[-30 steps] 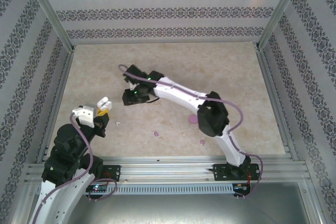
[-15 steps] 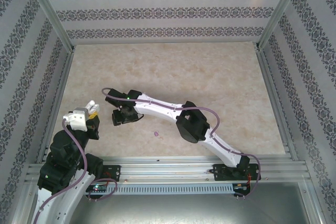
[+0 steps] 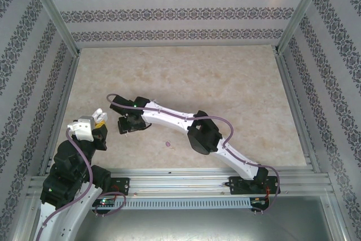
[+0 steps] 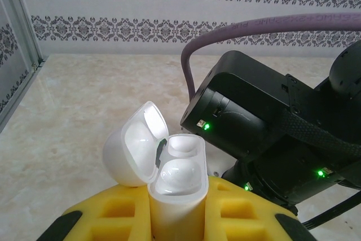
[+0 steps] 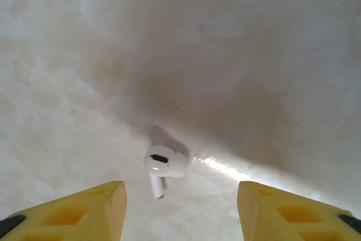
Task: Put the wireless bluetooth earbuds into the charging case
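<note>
White charging case, lid flipped open, sits clamped upright in the left fingers at the near left. One white earbud lies on the desk, between the right fingers, which stand apart and hold nothing. So the pick is yet to come (whether the case's wells are filled, I cannot tell); a lilac bud lies further right

The left arm sits folded close over its base with the wrist raised. The left tool is clamped on an open white case between its yellow pads. The right arm reaches low and leftward, elbow bent. The right tool points downward with its jaws parted, apparently gripping nothing.
</note>
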`<move>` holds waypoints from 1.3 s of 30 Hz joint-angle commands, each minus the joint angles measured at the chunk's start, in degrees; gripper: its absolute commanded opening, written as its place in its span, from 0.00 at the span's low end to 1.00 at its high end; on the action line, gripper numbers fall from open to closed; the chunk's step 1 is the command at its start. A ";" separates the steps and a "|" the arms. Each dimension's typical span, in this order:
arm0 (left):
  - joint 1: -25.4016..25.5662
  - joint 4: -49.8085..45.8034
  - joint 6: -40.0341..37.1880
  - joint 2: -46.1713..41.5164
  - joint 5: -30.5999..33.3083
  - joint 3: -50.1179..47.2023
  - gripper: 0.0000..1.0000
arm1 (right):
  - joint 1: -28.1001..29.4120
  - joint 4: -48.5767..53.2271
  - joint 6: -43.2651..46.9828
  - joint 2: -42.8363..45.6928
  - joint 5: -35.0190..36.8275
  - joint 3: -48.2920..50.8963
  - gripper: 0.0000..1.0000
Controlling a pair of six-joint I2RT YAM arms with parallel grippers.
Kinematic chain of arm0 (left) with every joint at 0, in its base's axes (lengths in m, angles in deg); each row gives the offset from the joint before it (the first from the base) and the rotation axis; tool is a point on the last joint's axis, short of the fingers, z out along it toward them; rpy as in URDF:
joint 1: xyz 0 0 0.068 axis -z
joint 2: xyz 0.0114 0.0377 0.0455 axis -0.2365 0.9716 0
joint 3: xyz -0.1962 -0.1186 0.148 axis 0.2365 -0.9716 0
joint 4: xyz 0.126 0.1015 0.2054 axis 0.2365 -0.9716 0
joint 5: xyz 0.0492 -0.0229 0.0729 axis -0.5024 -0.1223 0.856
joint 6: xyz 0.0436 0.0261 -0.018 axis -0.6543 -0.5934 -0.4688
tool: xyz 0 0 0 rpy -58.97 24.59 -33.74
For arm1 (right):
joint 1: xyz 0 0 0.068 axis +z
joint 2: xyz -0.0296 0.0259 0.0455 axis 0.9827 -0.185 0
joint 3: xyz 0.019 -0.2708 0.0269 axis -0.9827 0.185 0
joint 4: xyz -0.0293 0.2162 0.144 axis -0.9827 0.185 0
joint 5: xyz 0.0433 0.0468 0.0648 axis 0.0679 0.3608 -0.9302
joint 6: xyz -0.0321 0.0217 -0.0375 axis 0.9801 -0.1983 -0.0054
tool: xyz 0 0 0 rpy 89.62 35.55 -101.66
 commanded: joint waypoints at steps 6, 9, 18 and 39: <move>-0.39 -1.14 1.15 -0.49 -0.33 -0.13 0.00 | 1.22 3.75 0.76 -5.22 0.84 -6.69 0.54; -0.39 -1.28 1.34 -0.45 -0.49 -0.11 0.00 | 1.24 4.68 0.64 -6.33 1.03 -7.40 0.53; -0.47 -1.01 1.85 -0.31 -1.61 -0.94 0.00 | 1.12 5.39 1.42 -6.93 1.67 -6.09 0.44; -0.40 19.06 5.96 5.42 -21.96 -9.59 0.00 | -8.17 -10.05 5.51 21.80 1.93 41.38 0.25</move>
